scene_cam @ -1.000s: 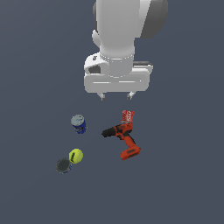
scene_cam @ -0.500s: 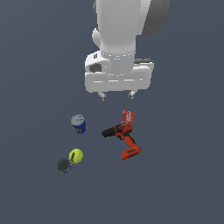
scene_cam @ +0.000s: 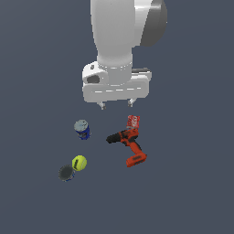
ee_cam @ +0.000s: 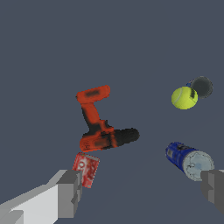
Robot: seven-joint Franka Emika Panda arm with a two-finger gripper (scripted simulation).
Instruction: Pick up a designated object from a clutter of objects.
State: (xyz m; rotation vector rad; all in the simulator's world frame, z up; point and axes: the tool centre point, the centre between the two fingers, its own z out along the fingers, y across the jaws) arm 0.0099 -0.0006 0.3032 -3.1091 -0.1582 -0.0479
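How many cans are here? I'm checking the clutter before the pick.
2. The blue can stands at the exterior view's left, the dark can touches the tennis ball, and the red box adjoins the drill.

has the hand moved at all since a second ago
Yes. The hand has dropped slightly toward the power drill and blue can, which stayed put.
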